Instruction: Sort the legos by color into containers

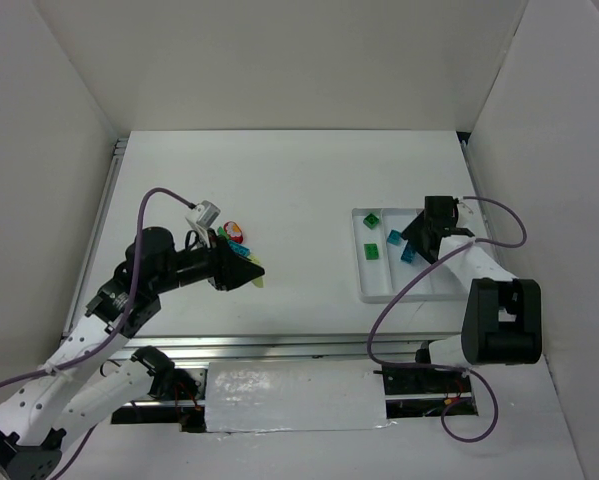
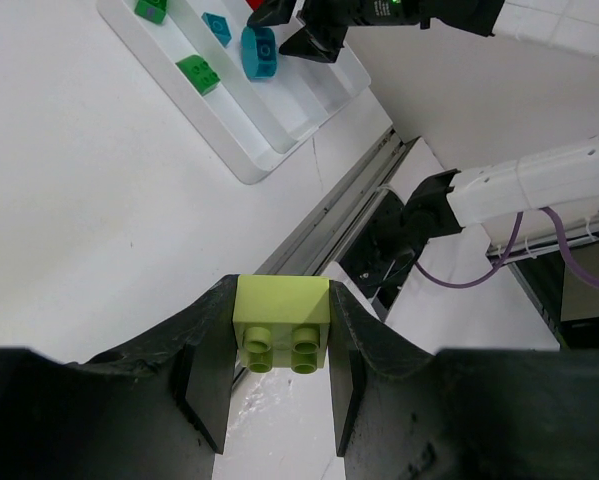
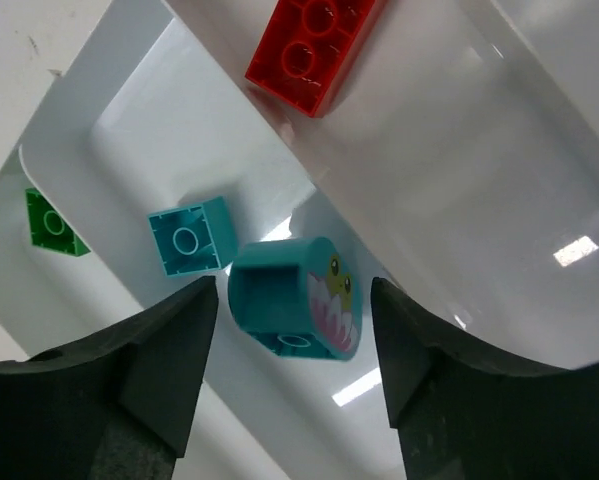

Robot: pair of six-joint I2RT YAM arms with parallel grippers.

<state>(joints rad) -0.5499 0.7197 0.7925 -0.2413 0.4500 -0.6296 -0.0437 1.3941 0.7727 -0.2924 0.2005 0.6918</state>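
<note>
Pale yellow-green brick (image 2: pixel 281 325) sits clamped in your left gripper (image 1: pixel 251 270), well left of the tray (image 1: pixel 379 292). Your right gripper (image 1: pixel 416 240) hangs spread wide over the tray's second compartment, where two teal bricks (image 3: pixel 294 310) lie free.

White tray (image 1: pixel 364 292) sits right of centre on the counter (image 1: pixel 299 190), with three long compartments side by side. In the leftmost I see one green brick (image 1: pixel 373 219) at the far end and a second green brick (image 1: pixel 371 251) nearer. The next compartment holds a square teal brick (image 3: pixel 189 238), hollow side up, just beside a rounded teal piece (image 3: pixel 297 308) with a printed flower. The third holds a red brick (image 3: pixel 314 45), hollow side up. A pale yellow-green brick (image 2: pixel 281 325) is pinched between my left jaws, off the counter. Loose bricks (image 1: pixel 235 233), red and yellow among them, are clustered left of centre, well apart from the tray.
</note>
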